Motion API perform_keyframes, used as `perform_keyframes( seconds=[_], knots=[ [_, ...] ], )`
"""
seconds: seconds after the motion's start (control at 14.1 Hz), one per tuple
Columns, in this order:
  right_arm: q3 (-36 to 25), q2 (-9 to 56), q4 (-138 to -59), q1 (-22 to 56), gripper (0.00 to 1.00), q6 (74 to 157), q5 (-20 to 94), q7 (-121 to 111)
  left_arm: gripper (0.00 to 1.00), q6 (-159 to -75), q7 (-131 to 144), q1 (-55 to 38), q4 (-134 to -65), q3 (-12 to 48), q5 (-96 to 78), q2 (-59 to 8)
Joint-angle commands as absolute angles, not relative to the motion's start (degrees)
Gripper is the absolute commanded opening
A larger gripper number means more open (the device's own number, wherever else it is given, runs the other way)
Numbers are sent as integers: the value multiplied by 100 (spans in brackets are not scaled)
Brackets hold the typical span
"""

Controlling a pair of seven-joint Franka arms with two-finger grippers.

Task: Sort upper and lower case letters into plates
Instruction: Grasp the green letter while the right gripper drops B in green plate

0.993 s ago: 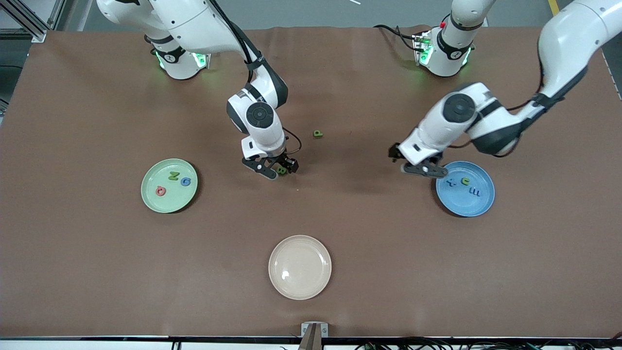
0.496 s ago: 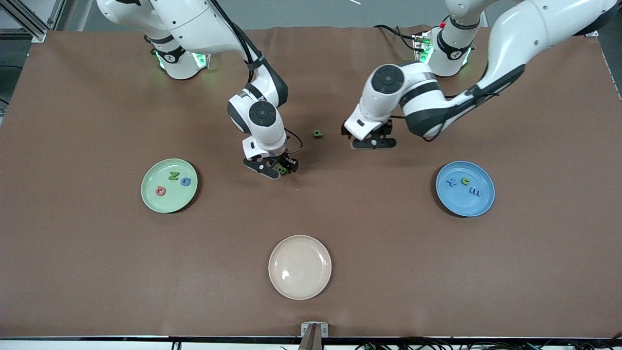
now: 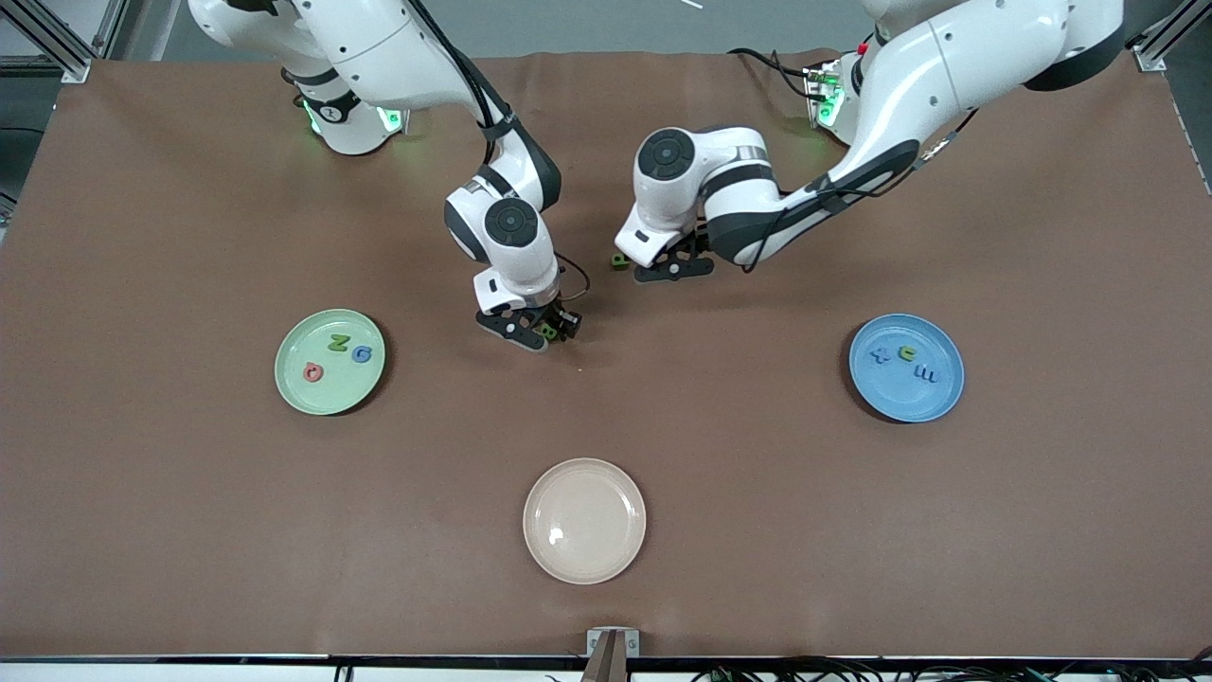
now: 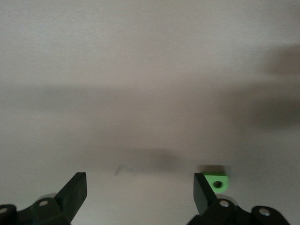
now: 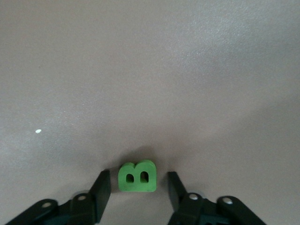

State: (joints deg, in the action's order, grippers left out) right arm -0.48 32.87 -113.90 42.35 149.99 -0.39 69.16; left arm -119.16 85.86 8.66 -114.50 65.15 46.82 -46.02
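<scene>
The fingers of the right gripper are spread, unclamped, astride the green foam capital B, which lies squarely between them on the brown worktop at frame centre. The left gripper is held wide open at upper middle; the small green letter is seen just outside one finger, so a sideways shift is judged necessary.

Pale green plate, blue plate, cream-beige plate — on a brown table; green letter B.

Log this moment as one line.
right gripper: closing around green block letter B | left gripper: open beside small green letter
</scene>
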Motion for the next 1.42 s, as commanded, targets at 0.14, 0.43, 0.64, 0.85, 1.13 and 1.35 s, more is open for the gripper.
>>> perform_keyframes(
  seconds=[0.14,0.43,0.64,0.85,1.13,1.35],
  knots=[
    [-97,3322,-11434,4237,15,14994,-167,6996,100,-12225,8824,378,-11188,6153,4562,-4588],
    [-141,3043,-11470,3834,0,14662,-167,6656,100,-12339,8885,282,-11180,6100,4562,-4614],
    [-132,2480,-11470,3096,0,13766,-158,5558,100,-12664,9035,36,-11180,5960,4570,-4623],
    [-123,2101,-11653,2357,0,13491,-141,4398,100,-12919,9123,-280,-11180,5670,4588,-4623],
    [-123,1855,-11997,1496,0,13474,-141,2921,100,-13052,9264,-527,-11180,5467,4632,-4623],
    [-132,1881,-12059,1048,0,13500,-141,2262,100,-13174,9272,-545,-11188,5458,4649,-4667]
  ],
)
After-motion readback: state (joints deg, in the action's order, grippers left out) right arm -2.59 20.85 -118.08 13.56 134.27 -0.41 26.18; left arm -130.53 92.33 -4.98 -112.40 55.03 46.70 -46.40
